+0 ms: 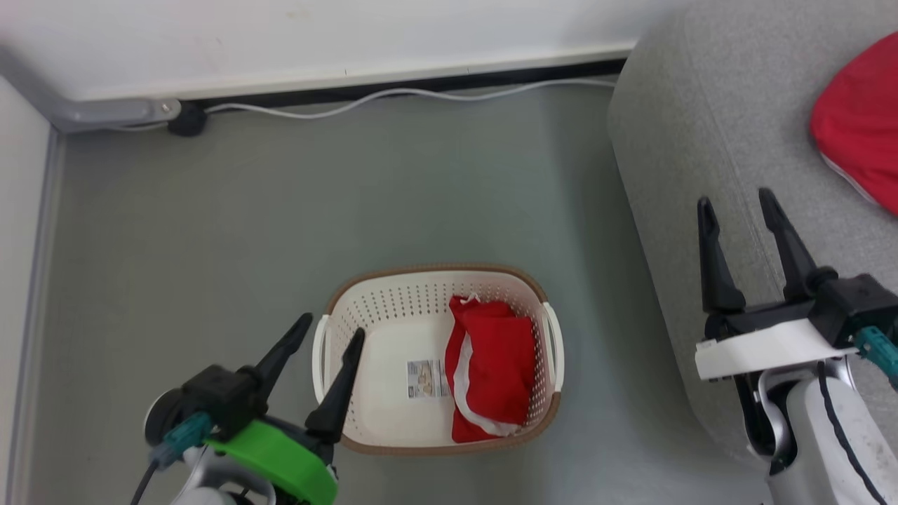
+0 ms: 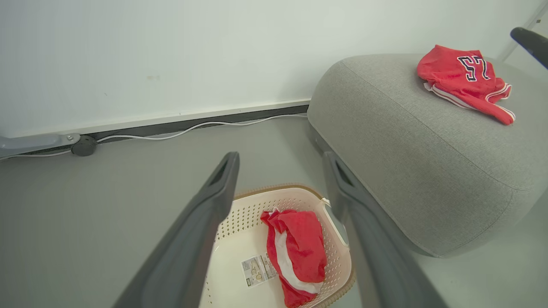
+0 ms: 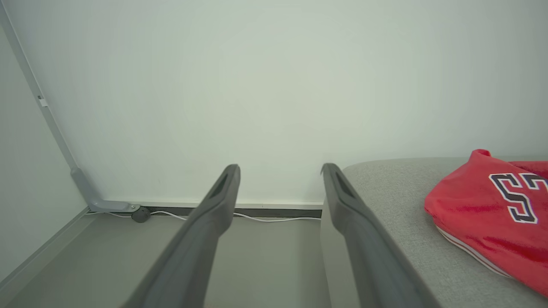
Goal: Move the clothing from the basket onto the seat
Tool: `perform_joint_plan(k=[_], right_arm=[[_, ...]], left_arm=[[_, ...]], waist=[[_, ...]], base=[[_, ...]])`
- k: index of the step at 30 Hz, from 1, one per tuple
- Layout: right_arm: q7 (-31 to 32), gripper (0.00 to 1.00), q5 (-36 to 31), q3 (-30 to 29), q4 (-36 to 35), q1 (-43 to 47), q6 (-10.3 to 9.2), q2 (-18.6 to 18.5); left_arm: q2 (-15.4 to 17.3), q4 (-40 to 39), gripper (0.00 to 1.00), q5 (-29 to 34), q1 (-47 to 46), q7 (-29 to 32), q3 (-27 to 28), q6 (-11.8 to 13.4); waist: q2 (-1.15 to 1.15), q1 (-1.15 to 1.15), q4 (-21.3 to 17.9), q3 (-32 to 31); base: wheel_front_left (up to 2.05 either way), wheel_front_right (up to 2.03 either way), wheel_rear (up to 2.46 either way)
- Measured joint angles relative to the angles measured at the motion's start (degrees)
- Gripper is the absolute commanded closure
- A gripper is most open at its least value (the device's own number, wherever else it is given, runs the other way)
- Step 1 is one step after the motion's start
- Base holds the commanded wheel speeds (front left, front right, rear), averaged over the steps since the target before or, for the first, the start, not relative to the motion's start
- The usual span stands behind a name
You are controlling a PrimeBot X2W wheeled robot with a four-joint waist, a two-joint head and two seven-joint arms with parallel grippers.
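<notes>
The cream basket (image 1: 393, 294) with a brown rim stands on the floor, also seen in the left wrist view (image 2: 252, 209). In its right half lies a crumpled red garment with white trim (image 1: 491, 365) (image 2: 297, 248). A red jersey with dark lettering (image 2: 464, 79) (image 3: 496, 214) (image 1: 859, 119) rests on the grey seat (image 1: 708, 140) (image 2: 411, 141) (image 3: 385, 188). My left gripper (image 1: 331, 328) (image 2: 280, 162) hangs open over the basket's left rim, with nothing between its fingers. Open too, my right gripper (image 1: 735, 203) (image 3: 280, 171) hovers above the seat's left edge, left of the jersey.
A white cable (image 1: 393, 95) runs along the dark skirting at the foot of the white wall. A grey conduit (image 1: 105, 112) ends at a black plug in the far left corner. Grey floor lies around the basket.
</notes>
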Motion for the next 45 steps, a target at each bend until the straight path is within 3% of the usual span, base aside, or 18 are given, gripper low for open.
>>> perform_joint_plan(k=[11,30,45], right_arm=[[0.0,0.0,-0.7,1.1,-4.2,-7.8,0.02,0.6],[0.0,0.0,0.6,2.3,-8.0,-18.6,0.43,2.4],[0.0,0.0,3.5,3.6,-11.3,-26.6,-1.18,2.7]], left_arm=[[-3.0,3.2,0.0,-0.3,-8.6,8.2,-4.8,-2.3],[-5.8,10.1,0.0,-1.1,-21.2,20.1,-5.5,-2.1],[-2.3,12.6,0.0,0.4,-30.4,25.1,-2.9,-1.1]], waist=[[0.0,0.0,-2.2,8.7],[0.0,0.01,-9.1,23.7],[0.0,0.01,-15.3,35.8]], base=[[0.0,0.0,0.0],[0.0,0.0,0.0],[0.0,0.0,0.0]])
